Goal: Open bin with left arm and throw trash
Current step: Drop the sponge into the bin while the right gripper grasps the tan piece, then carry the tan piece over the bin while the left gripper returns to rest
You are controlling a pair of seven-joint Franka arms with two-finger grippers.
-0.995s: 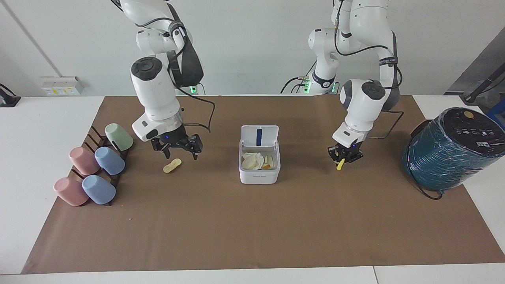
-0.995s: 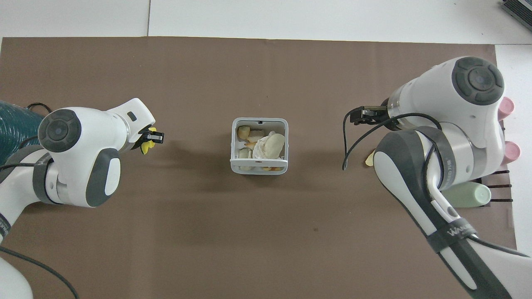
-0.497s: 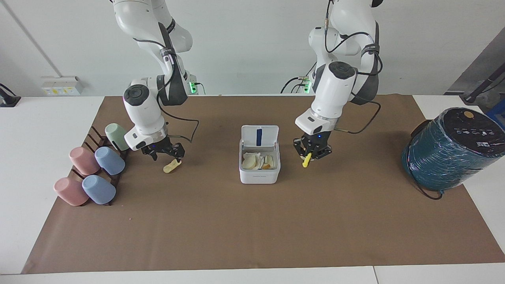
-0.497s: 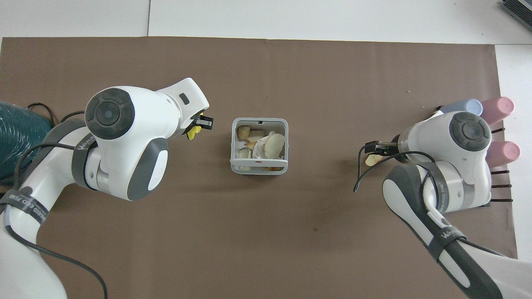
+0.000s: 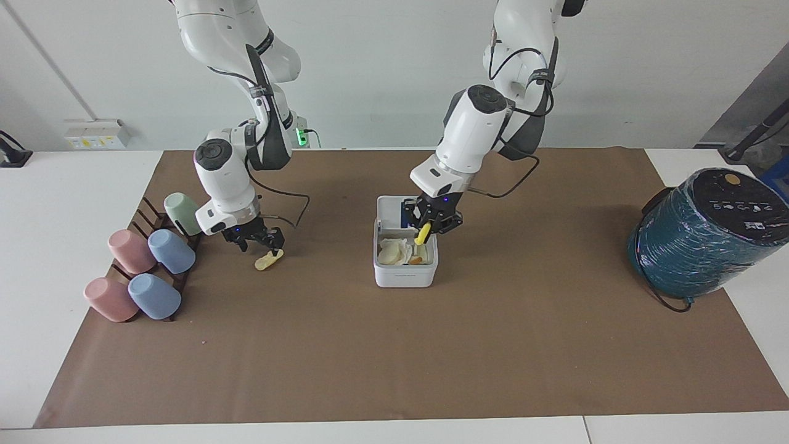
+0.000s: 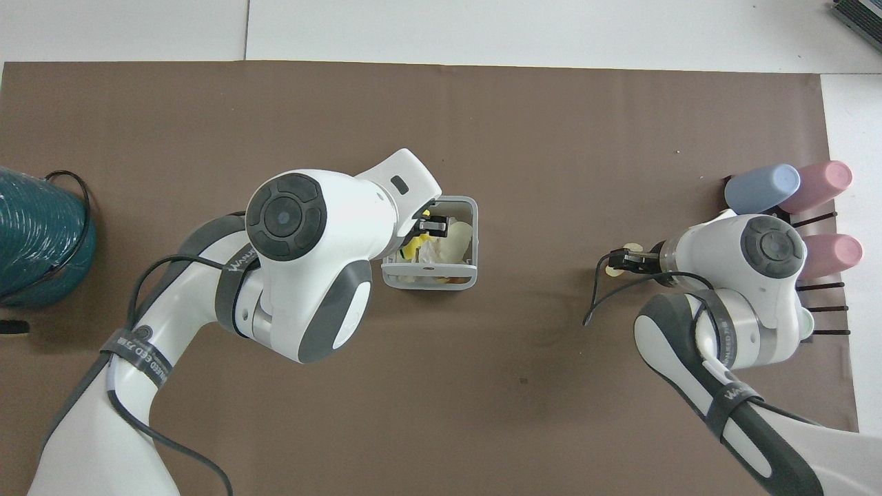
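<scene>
The open white bin (image 5: 405, 271) sits mid-mat, its lid (image 5: 394, 206) half hidden by the left gripper (image 5: 431, 229), which hangs over it with a yellow scrap (image 5: 423, 234) between its fingers. The right gripper (image 5: 262, 242), fingers spread, straddles a cream peel (image 5: 269, 261) beside the cup rack (image 5: 151, 219); contact cannot be made out.

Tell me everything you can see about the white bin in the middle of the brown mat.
The bin is a small white square box with rounded corners, apparently plastic. Its hinged lid stands open on the side nearer the robots, with a blue strip on its inner face. Inside lie pale scraps and an orange bit. The left gripper hangs over the opening with a yellow piece at its jaws. Whether anything touches the bin cannot be told.
</scene>
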